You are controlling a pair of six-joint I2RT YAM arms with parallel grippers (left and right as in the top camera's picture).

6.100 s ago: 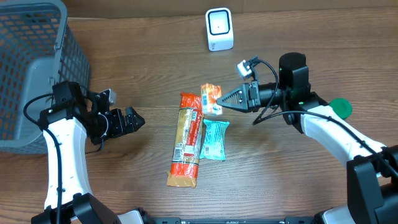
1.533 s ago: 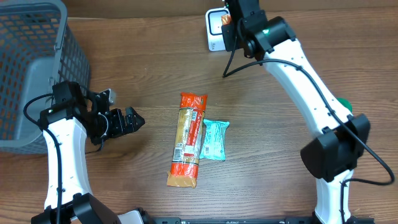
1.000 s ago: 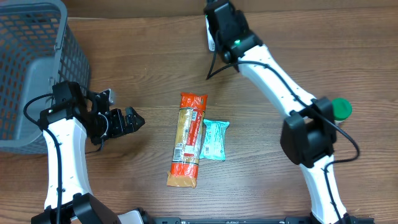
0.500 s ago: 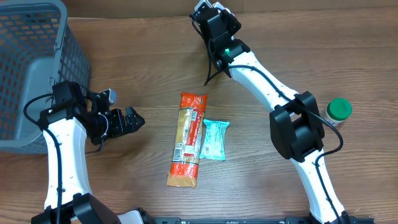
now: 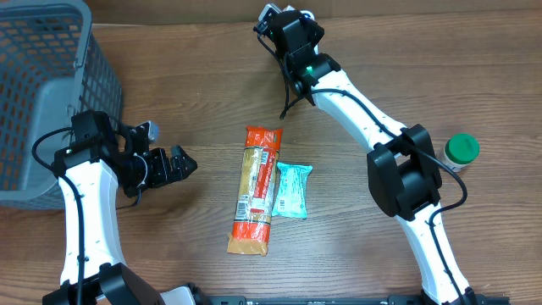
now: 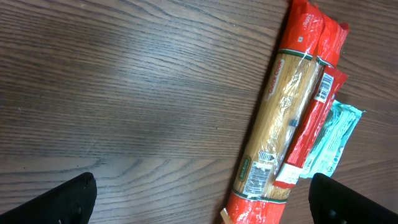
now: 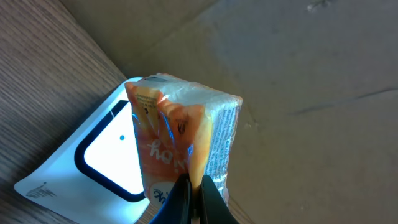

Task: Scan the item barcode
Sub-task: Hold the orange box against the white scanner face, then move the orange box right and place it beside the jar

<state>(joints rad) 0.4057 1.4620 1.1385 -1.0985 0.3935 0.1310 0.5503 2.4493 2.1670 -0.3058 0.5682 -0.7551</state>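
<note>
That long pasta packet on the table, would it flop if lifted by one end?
It would probably stay fairly straight: the pasta packet shows long, straight strands through its clear middle. Those strands might snap under a hard squeeze. The shiny wrap may be slippery.

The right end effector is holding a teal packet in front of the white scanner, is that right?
Not teal: the packet held by the right end effector in front of the white scanner is orange, as the right wrist view shows.
</note>
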